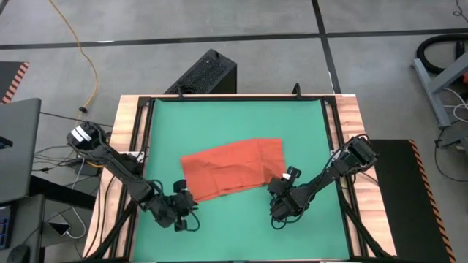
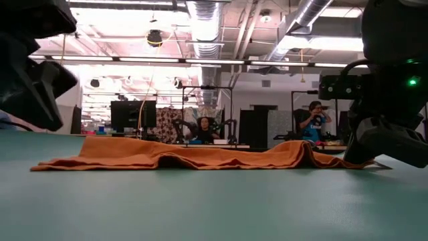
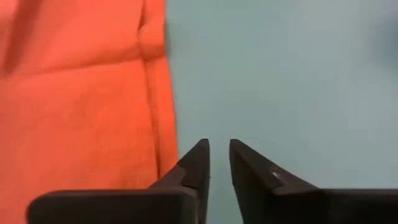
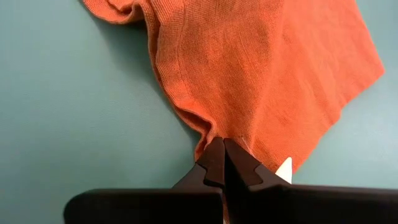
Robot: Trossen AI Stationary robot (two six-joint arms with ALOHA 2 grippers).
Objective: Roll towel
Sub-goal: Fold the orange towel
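Dark fingers (image 4: 233, 163) of the right tool (image 4: 222, 146) fill the near edge of its wrist view, pressed together on the hem of the towel (image 1: 232, 168), and the cloth puckers up into that pinch, so it looks like a real grip on the near edge, close to the small white tag (image 4: 285, 169). From above, the towel lies spread flat in the middle of the green surface (image 1: 234, 117), one long edge facing the two arms, which fits a roll that would start from this near side. Over on the other corner, the left tool (image 3: 219, 144) sits low just beside the towel's edge, its fingers a narrow gap apart with only bare green between them; it has hold of nothing. My read: the right side has its corner, the left does not, so the roll is not yet begun.
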